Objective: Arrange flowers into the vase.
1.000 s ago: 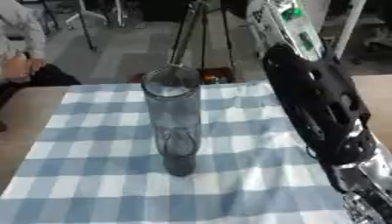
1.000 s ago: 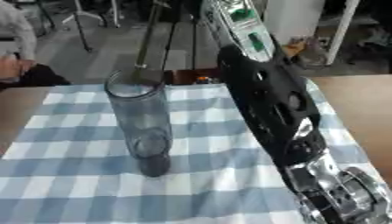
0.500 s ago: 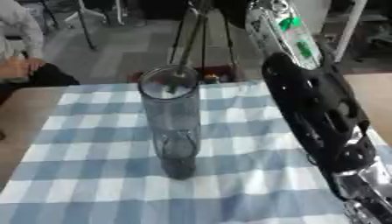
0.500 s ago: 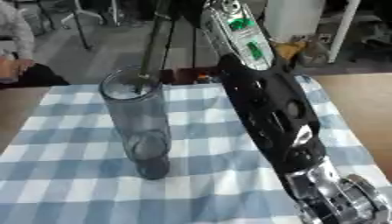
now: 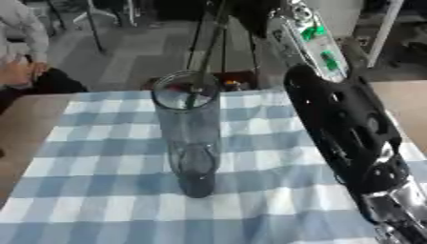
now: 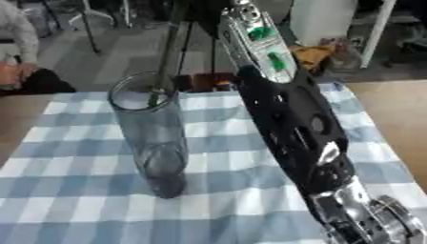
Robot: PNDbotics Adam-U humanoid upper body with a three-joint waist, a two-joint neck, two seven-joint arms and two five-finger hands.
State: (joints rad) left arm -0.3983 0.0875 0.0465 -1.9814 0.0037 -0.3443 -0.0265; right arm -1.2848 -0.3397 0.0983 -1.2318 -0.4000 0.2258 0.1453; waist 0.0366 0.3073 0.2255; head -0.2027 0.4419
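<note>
A tall clear glass vase (image 5: 190,138) stands upright on a blue and white checked cloth (image 5: 108,167), left of centre. A thin dark stem (image 5: 208,52) slants down from the top edge, and its greenish lower end (image 6: 154,97) sits at the vase's mouth. No bloom shows. My right arm (image 5: 350,138) rises from the lower right corner past the vase's right side. Its silver and green forearm (image 5: 313,40) reaches the top edge. My right hand (image 5: 250,10) is only a dark shape there, beside the top of the stem. My left hand is out of sight.
Bare brown table (image 5: 404,97) shows right of the cloth and also at the left edge. Small red and orange things (image 5: 227,84) lie just beyond the table's far edge, behind the vase. Tripod legs and floor lie further back.
The stem's lower end has come down to the vase's mouth. My right arm has shifted a little; the vase has not moved.
</note>
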